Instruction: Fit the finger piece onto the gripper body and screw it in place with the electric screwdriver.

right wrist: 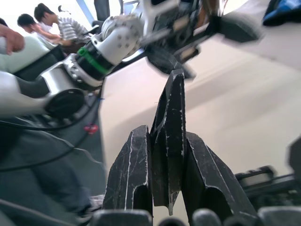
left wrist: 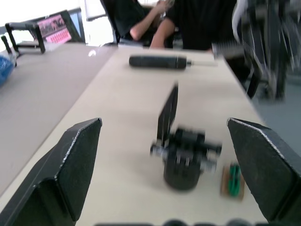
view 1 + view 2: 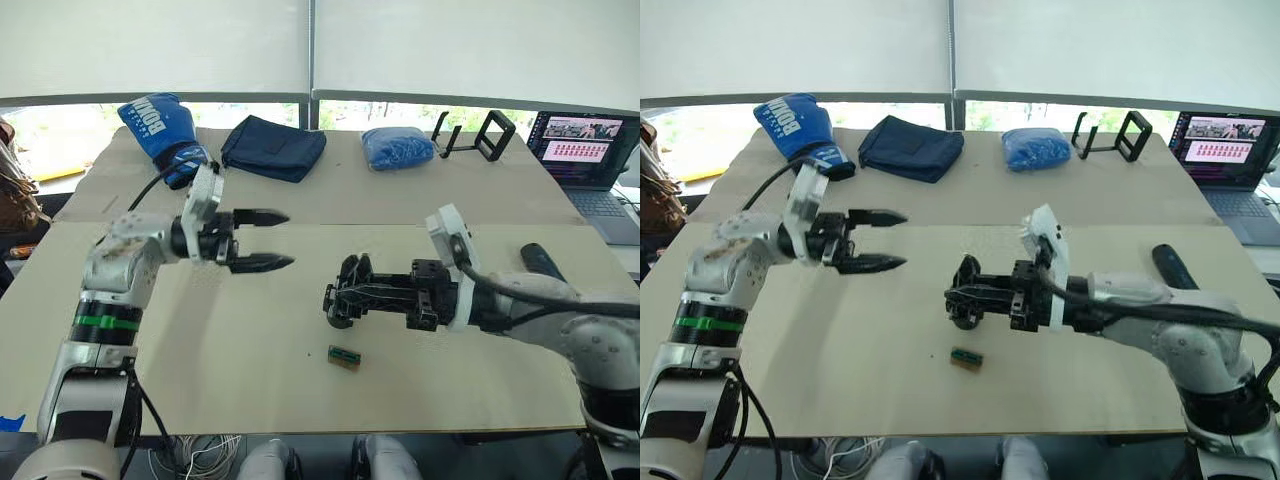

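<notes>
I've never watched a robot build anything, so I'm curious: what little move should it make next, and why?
Probably ease the right gripper down so the finger piece pinched between its fingers seats on the gripper body. That body stands on the table with one finger already mounted, the left gripper is open and empty beside it, and the electric screwdriver lies untouched farther off.

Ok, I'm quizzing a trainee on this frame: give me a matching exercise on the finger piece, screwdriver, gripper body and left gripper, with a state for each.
Things:
1. finger piece
2. screwdriver
3. body
4. left gripper

States:
a. open, holding nothing
b. lying on the table
c. clamped in the right gripper
d. standing on the table, one finger pointing up

Pairs: 1-c, 2-b, 3-d, 4-a
</notes>
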Controlling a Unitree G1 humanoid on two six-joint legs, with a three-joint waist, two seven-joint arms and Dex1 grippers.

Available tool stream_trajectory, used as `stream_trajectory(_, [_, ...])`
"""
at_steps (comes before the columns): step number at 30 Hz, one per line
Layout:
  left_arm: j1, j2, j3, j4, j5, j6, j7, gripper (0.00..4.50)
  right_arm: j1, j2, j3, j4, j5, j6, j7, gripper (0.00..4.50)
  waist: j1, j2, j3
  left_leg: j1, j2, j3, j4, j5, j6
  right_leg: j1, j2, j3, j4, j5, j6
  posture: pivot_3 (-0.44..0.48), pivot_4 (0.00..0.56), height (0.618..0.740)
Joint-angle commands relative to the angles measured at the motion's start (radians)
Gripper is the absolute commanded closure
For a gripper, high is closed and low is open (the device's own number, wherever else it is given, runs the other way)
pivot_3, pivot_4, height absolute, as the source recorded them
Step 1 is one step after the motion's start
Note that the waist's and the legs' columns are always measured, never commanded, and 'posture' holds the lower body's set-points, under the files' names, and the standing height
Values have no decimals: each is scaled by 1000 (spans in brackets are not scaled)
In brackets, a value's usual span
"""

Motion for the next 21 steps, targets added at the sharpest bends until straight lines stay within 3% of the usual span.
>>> stream_trajectory(1, [28,-24,-33,42,83,-152,-18,0,31,28,15,-23,-166,-178,107,4066,4,0,0,0,0,0,0,0,0,0,0,0,0,0,0,0,150,740])
stream_trajectory(3, [41,-44,-47,85,128,-197,17,0,53,37,36,-17,-243,-262,189,4066,7,0,0,-2,0,0,1,0,0,-1,0,0,1,0,0,0,150,740])
stream_trajectory(11, [88,-190,-83,164,167,-306,38,0,118,91,85,74,-439,-394,253,4066,11,-1,0,-3,0,0,3,0,0,-3,0,0,3,0,0,0,150,740])
stream_trajectory(21, [-19,-345,-150,395,272,-428,52,0,130,116,66,85,-465,-400,288,4066,9,-1,0,-2,0,0,3,0,1,-2,0,0,3,0,0,0,150,740])
